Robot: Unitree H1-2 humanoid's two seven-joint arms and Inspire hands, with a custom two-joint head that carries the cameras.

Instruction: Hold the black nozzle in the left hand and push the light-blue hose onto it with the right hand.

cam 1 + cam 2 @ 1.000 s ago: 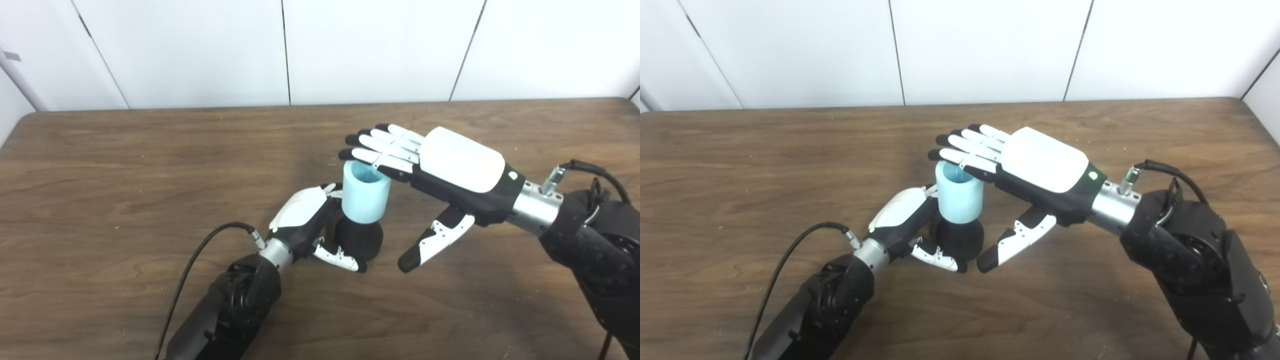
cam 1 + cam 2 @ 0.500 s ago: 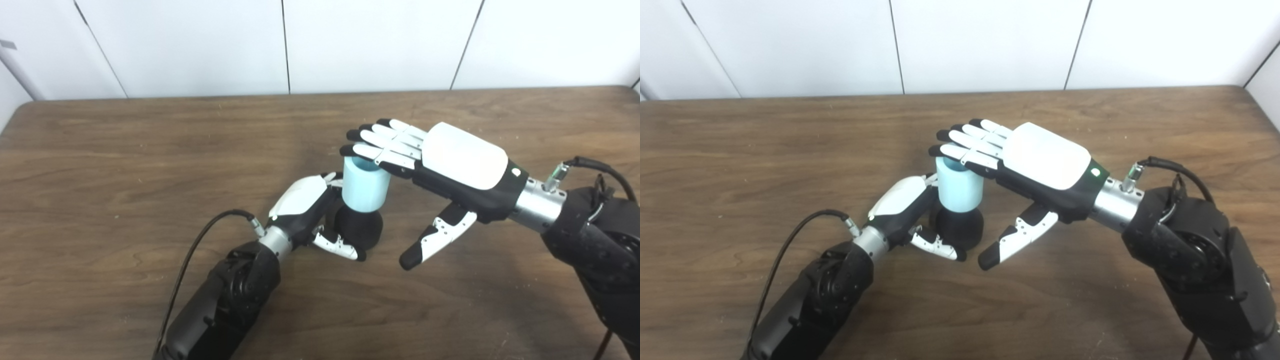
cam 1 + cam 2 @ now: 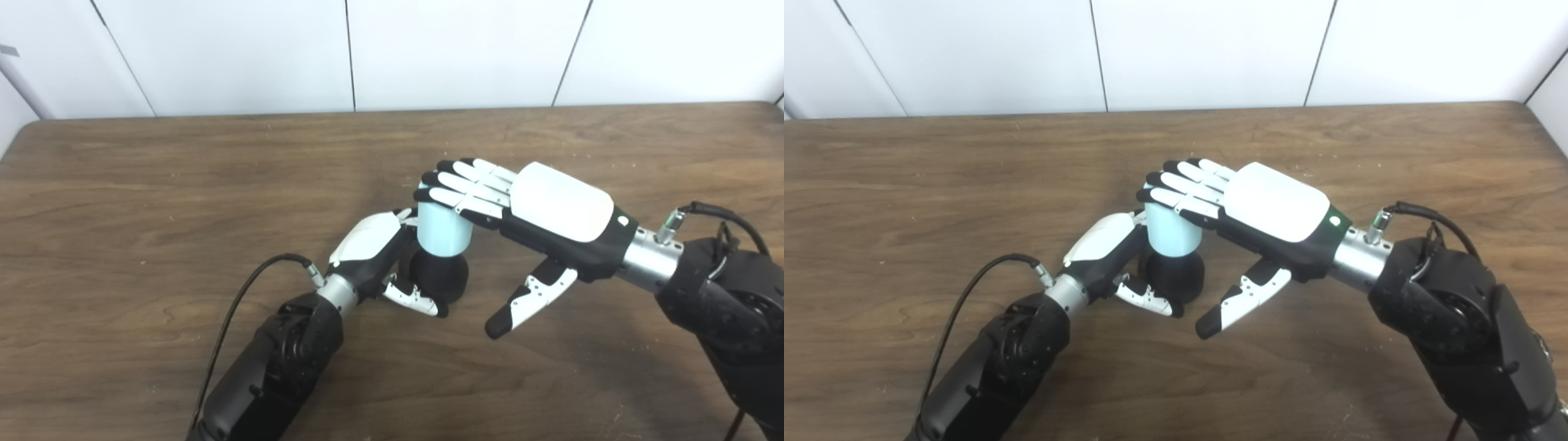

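So the black nozzle (image 3: 440,278) sat upright on the wooden table (image 3: 122,202), roughly mid-table and a bit toward the robot's side; everything else below is placed relative to that nozzle. The left hand (image 3: 375,254) was wrapped around it from the left, fingers curled behind it and the thumb hooked across the front near the base, so it was properly gripping the thing; its black cable (image 3: 245,306) looped off to the lower left of the nozzle.

The light-blue hose (image 3: 442,229), really just a short stubby tube, stood straight up on top of the nozzle with its lower end over the nozzle's upper part; how far down it was seated I couldn't tell, since the joint was hidden inside the tube.

The right hand (image 3: 1249,211) came in from the right of the nozzle and lay flat, palm down, over the hose's open top; fingers (image 3: 1176,187) straight and side by side, resting on the rim and covering most of the opening; it wasn't clutching anything, just lying on the tube. Its thumb (image 3: 1240,300) stuck out free to the right of the nozzle, close to it but not touching, tip pointing toward the robot's side.

Behind the nozzle, past the far table edge, were plain white wall panels (image 3: 459,55).
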